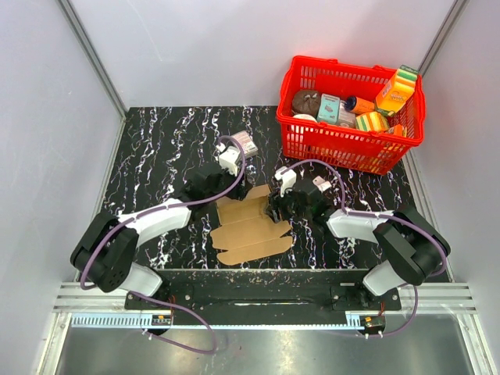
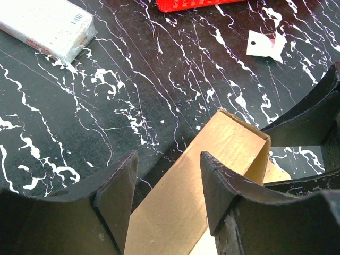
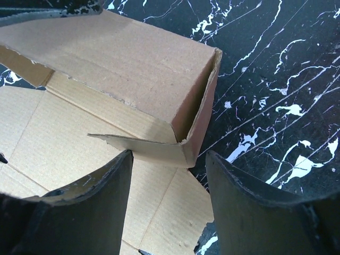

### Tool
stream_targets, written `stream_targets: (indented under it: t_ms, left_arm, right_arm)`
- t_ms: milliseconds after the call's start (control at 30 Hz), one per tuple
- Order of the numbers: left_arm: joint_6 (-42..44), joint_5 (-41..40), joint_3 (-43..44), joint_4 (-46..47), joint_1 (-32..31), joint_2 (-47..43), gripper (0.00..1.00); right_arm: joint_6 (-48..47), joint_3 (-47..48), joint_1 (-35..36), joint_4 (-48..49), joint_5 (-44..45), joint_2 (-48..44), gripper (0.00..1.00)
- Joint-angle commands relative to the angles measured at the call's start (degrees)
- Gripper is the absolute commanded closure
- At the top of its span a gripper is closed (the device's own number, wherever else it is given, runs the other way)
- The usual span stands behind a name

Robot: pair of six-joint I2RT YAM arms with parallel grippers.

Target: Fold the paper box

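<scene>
Two grippers, both mine. One paper box (image 1: 251, 230), brown, lies mid-table (image 1: 156, 156) between them, mostly flat, with its far panel raised into a wall and one corner folded up.

Left gripper (image 2: 167, 164): jaws parted and straddling the raised wall's end, gripping nothing.

Right gripper (image 3: 169, 159): jaws released. The upturned corner tab sits just ahead of the gap and is not pinched.

One small white-and-pink carton (image 1: 244, 143) sits beyond my left gripper, apart from the box. One red basket (image 1: 344, 152) stands at the far right. It holds several packs, too crowded for a sure count.
</scene>
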Motion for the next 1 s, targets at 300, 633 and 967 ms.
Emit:
stream_targets:
  t_ms: [300,633,967]
  left_arm:
    - [0.94,5.47,1.77,3.64,1.3,3.89,0.46]
    - [0.94,7.58,2.03,3.99,1.3,5.48,0.48]
    - [1.64,7.75,3.17,2.67,1.56,5.65,0.47]
  right_arm:
    - [-3.54,0.67,0.35,8.08,-0.6,3.96,0.36]
    - [-3.54,0.94,0.26,11.25,-1.75,6.07,0.39]
    - [-3.72,1.64,0.17,12.74,-2.45,8.1,0.4]
